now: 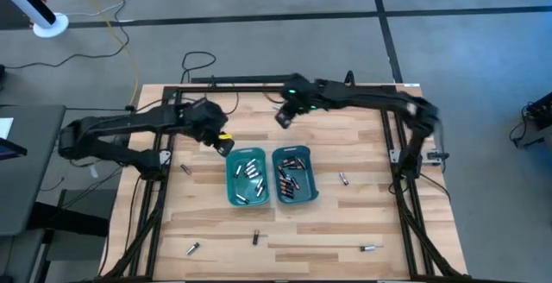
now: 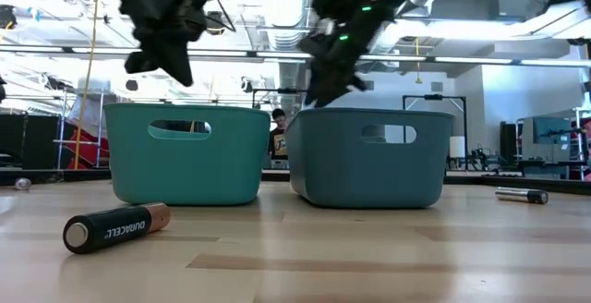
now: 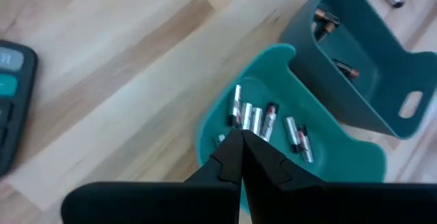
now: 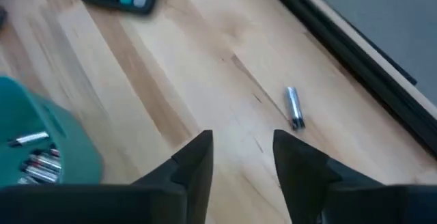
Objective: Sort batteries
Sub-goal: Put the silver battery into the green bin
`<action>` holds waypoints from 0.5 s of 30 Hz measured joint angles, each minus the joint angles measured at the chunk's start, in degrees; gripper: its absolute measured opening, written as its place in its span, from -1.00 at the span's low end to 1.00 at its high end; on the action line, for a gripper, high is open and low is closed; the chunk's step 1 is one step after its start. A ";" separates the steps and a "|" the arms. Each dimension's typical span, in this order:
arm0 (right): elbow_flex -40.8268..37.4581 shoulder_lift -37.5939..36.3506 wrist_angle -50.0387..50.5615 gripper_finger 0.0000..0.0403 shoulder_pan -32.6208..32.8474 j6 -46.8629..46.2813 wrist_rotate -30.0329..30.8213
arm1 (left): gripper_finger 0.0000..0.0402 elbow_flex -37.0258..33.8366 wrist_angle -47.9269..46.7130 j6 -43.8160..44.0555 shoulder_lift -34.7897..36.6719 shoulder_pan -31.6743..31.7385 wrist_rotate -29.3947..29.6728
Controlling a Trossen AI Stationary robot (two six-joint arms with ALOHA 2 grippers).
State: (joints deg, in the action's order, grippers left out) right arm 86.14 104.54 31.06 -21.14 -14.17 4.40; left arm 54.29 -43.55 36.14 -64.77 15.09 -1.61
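L hand (image 3: 240,157) closed, over left bin (image 1: 247,178) | R hand (image 4: 240,159) open, empty

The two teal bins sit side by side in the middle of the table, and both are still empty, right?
Not quite. The two teal bins do sit side by side mid-table, but neither is empty: the high view shows silvery batteries in the left bin and dark copper-ended batteries in the right bin.
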 joint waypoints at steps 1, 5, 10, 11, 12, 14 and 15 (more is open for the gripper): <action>3.64 2.68 2.25 -0.14 0.06 1.05 -0.01 | -1.00 -0.49 0.11 0.80 0.95 -0.54 0.27; 16.15 12.12 9.56 -0.01 -0.26 2.65 -0.18 | -1.00 -2.13 0.24 2.17 3.32 -2.14 1.96; 29.38 22.24 20.49 0.07 -2.65 1.76 -0.16 | -1.00 -3.33 -0.05 2.26 3.82 -2.73 2.16; 31.91 24.18 22.19 0.07 -3.23 1.64 -0.15 | -1.00 -3.42 -0.09 1.94 3.82 -2.73 2.18; 34.34 26.01 24.03 0.07 -3.79 1.27 -0.15 | -1.00 -3.48 -0.28 1.64 3.82 -2.73 2.19; 38.80 29.35 28.02 0.06 -4.95 0.71 -0.17 | -1.00 -3.48 -0.51 1.40 3.82 -2.73 2.19; 40.97 30.82 29.68 0.05 -5.52 0.80 -0.17 | -1.00 -3.48 -0.51 1.36 3.82 -2.73 2.19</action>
State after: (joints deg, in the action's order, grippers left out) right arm 127.10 135.36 60.74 -26.66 -13.37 4.23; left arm 50.81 -44.05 37.50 -60.95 12.36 0.58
